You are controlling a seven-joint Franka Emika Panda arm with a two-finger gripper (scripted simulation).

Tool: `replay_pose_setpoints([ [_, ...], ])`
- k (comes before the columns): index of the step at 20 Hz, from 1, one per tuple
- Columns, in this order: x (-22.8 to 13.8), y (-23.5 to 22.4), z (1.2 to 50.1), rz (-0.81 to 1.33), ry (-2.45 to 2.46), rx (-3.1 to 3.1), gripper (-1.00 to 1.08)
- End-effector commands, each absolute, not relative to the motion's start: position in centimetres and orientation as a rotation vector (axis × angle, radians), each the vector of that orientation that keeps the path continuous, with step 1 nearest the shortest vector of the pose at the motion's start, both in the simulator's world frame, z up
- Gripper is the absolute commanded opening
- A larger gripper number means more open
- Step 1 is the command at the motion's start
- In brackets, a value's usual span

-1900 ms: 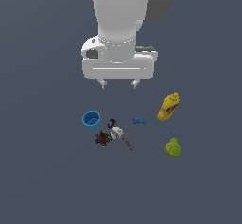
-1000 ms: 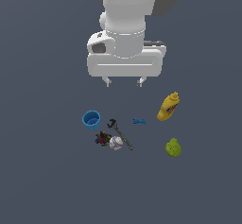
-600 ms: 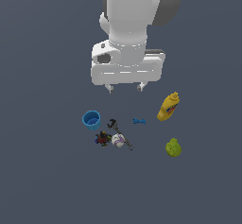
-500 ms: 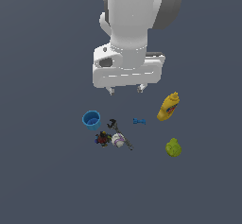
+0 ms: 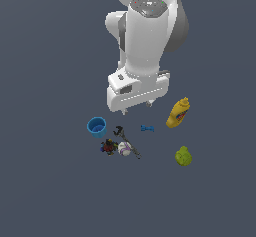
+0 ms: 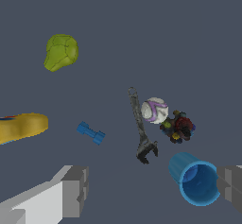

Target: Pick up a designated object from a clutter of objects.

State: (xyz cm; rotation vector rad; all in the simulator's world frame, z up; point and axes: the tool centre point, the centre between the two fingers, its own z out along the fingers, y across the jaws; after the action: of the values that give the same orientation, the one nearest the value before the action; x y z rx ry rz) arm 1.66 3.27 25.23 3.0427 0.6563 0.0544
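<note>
1. We are finding that the gripper (image 5: 136, 107) has dropped lower over the clutter than half a second ago, and the arm has swung so its wrist now faces the items more squarely.
2. We are recording the fingers (image 6: 75, 190) as spread wide and empty; nothing is lying between them.
3. We are locating the designated blue piece (image 5: 147, 128) flat on the floor, just under the gripper, between the black wrench (image 6: 140, 131) and the yellow bottle (image 5: 178, 113), touching neither.
4. We are noting the blue cup (image 5: 97, 127), white ball (image 5: 124, 148), dark toy (image 5: 108, 147) and green fruit (image 5: 183, 156) unmoved.
5. We are judging the approach underway; grasping remains outstanding.
</note>
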Motion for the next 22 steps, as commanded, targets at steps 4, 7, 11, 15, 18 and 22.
replay_pose_setpoints([
  [4,1.4,4.3,21.9,0.039,0.919,2.967,1.00],
  [7,1.1,4.8,20.2,0.030,1.060,2.918,1.00],
  [11,0.7,5.6,17.8,0.020,1.245,2.844,1.00],
  [15,0.1,6.4,15.6,0.011,1.427,2.760,1.00],
  [18,-0.4,7.0,13.9,0.005,1.560,2.690,1.00],
  [22,-1.2,7.9,11.7,0.000,1.735,2.589,1.00],
])
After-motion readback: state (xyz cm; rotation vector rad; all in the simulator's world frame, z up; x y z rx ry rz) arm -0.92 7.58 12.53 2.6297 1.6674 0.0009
